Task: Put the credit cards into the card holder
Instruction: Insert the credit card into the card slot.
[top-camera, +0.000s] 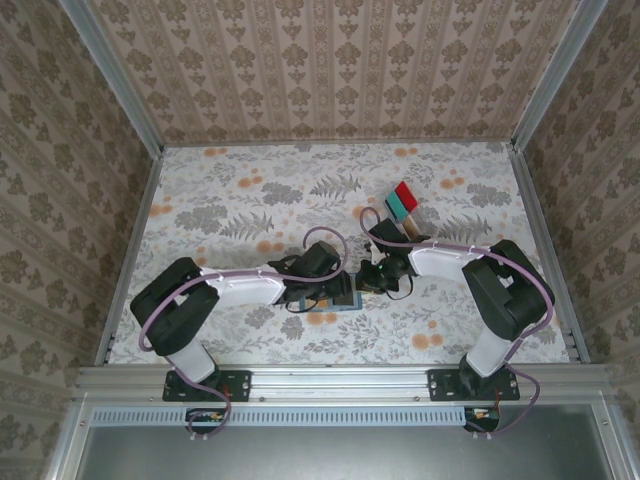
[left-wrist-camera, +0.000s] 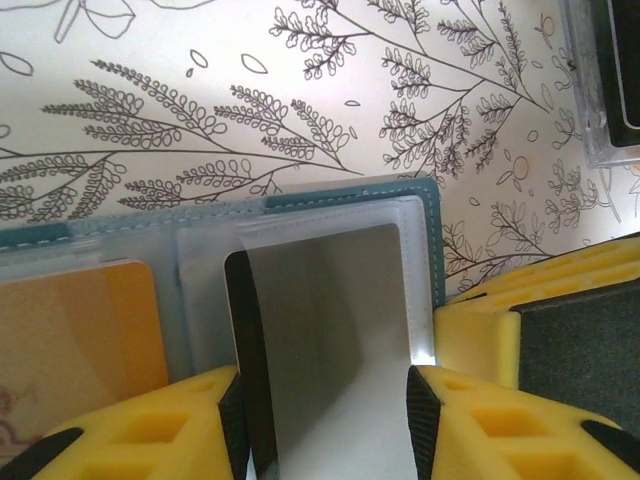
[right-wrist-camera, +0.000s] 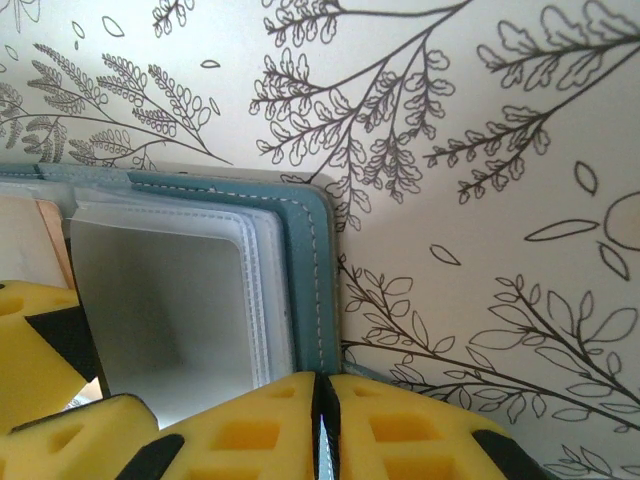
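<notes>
The card holder (top-camera: 335, 300) lies open and flat on the counter (top-camera: 230, 190), close to the middle of its near edge, with both arms folded in over it. The left gripper (left-wrist-camera: 322, 392) is the nearer one for the job. Its jaws are clenched across the short width of a grey card (left-wrist-camera: 320, 300), one yellow pad on each long edge. The card's long axis runs straight ahead from the jaws into the holder's right-hand clear pocket, whose mouth faces them. The leading end looks to be under the sleeve already, short of the teal stitched border on the far side, so I judge the coming move to be a plain push along that axis, with no turn needed. An orange card (left-wrist-camera: 80, 330) sits in the neighbouring pocket to the left. The right gripper (right-wrist-camera: 322, 385) is at the holder's right edge, its jaws pressed together on a thin pale sliver, seemingly the holder's cover, pinned to steady it. The counter wears a flat cloth printed with leaves and flowers. A clear rack (top-camera: 400, 205) with upright red and teal cards stands well apart toward the far right corner. Patterned wallpapered walls (top-camera: 330, 60) close the counter in on three sides
</notes>
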